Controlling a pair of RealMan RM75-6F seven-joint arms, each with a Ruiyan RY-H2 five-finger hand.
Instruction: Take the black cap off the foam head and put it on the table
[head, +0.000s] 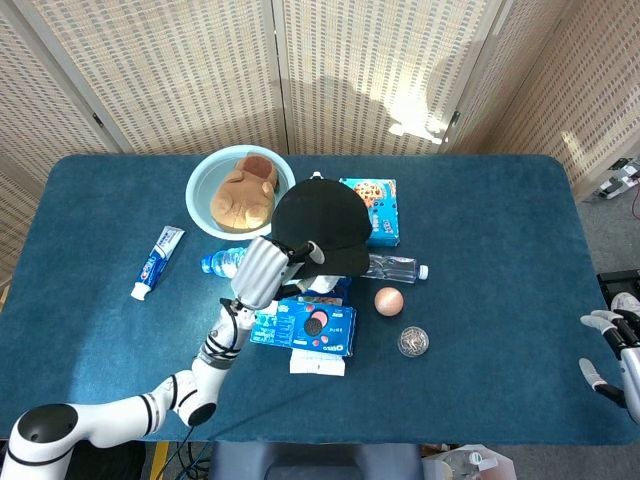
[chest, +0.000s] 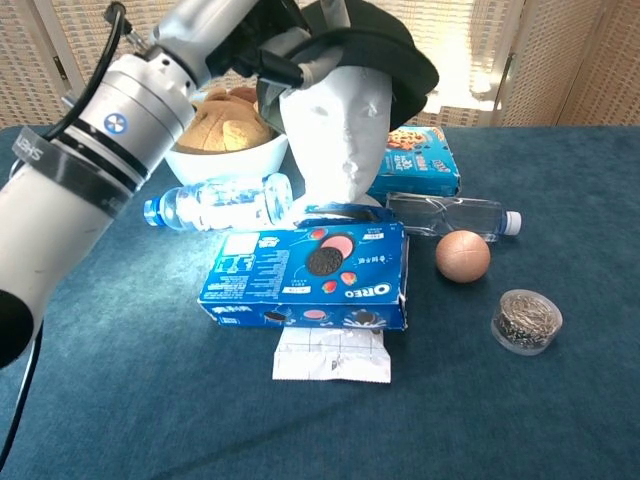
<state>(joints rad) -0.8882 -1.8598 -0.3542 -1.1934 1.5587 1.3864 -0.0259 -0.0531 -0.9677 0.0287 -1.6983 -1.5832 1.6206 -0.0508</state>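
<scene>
The black cap (head: 320, 226) (chest: 395, 50) is tilted up at its brim over the white foam head (chest: 338, 130), whose whole face now shows in the chest view. My left hand (head: 268, 270) (chest: 268, 30) grips the cap's brim from the left side. The back of the cap still lies over the top of the head. My right hand (head: 612, 352) hangs off the table's right edge, fingers apart, holding nothing.
A blue Oreo box (chest: 305, 273) and a white paper packet (chest: 332, 356) lie in front of the head. A water bottle (chest: 215, 203), a second bottle (chest: 450, 215), a brown ball (chest: 462, 256), a clear tub of metal pins, a cookie box (chest: 425, 165), a bowl with a brown plush toy and toothpaste (head: 156, 262) surround it.
</scene>
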